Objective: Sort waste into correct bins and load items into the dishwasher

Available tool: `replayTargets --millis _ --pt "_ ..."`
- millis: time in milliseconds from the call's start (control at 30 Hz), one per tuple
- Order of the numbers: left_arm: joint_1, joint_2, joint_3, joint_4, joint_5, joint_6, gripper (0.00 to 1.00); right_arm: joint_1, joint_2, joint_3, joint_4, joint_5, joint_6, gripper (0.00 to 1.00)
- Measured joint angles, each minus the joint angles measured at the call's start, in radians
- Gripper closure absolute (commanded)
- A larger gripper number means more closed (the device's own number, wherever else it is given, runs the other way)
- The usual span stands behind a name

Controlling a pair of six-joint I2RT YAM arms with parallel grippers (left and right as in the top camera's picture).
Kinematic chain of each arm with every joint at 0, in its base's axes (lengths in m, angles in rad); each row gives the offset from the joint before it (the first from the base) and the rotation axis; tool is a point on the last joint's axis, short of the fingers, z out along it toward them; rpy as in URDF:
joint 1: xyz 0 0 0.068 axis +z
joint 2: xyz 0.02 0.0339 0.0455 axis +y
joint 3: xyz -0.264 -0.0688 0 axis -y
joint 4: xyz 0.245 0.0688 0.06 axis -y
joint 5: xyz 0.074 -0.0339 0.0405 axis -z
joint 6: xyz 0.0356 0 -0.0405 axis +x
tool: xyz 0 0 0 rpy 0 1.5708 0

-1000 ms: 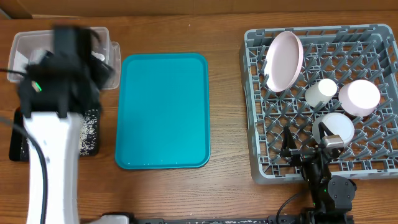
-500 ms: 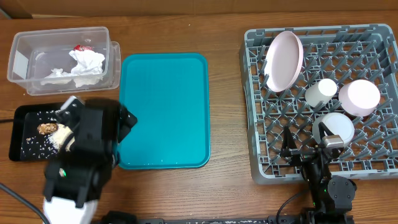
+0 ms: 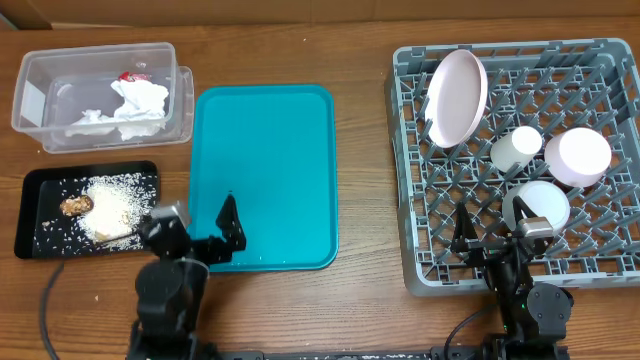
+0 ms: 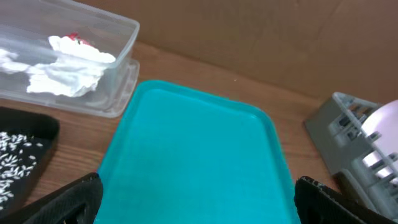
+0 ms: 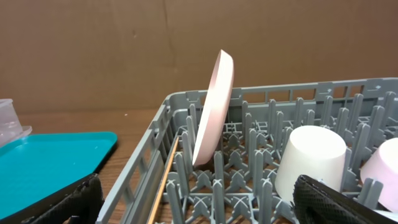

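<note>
The clear tub (image 3: 30,70) at the back left holds the crumpled napkin (image 3: 130,105) and the red wrapper (image 3: 130,76). In front of it, the black tray (image 3: 40,190) carries rice (image 3: 115,195) and a brown chunk (image 3: 75,206). The grey dish rack (image 3: 515,265) on the right holds an upright plate (image 3: 455,97), a cup (image 3: 515,147), a dish (image 3: 577,157) and a bowl (image 3: 545,200). My left gripper (image 3: 198,235) is open and empty at the teal tray's front left corner. My right gripper (image 3: 497,240) is open and empty over the rack's front edge.
The large teal tray (image 3: 265,150) lies bare between the bins and the rack; the left wrist view looks along it (image 4: 199,143). Both arm bases stand at the table's front edge. In the right wrist view, rack pegs (image 5: 217,180) rise between the fingers.
My left arm has swung back from over the tub and black tray to the table's front, uncovering both bins. The right arm and the dishes have not moved.
</note>
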Motion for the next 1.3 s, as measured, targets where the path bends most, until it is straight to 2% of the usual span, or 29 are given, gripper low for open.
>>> replayTargets --millis 133,333,667,1300 --pt "0.062 -0.114 -0.123 0.046 0.058 0.035 0.00 0.000 0.000 0.000 0.000 0.000 0.001 0.00" --pt "0.082 -0.221 -0.219 0.105 0.089 0.086 0.00 0.000 0.000 0.000 0.000 0.000 0.000 0.00" --pt "0.113 -0.281 -0.221 0.107 0.088 0.210 0.00 0.000 0.000 0.000 0.000 0.000 0.000 0.00" --pt "0.167 -0.286 -0.221 0.099 0.045 0.325 0.00 0.000 0.000 0.000 -0.001 0.000 0.000 0.00"
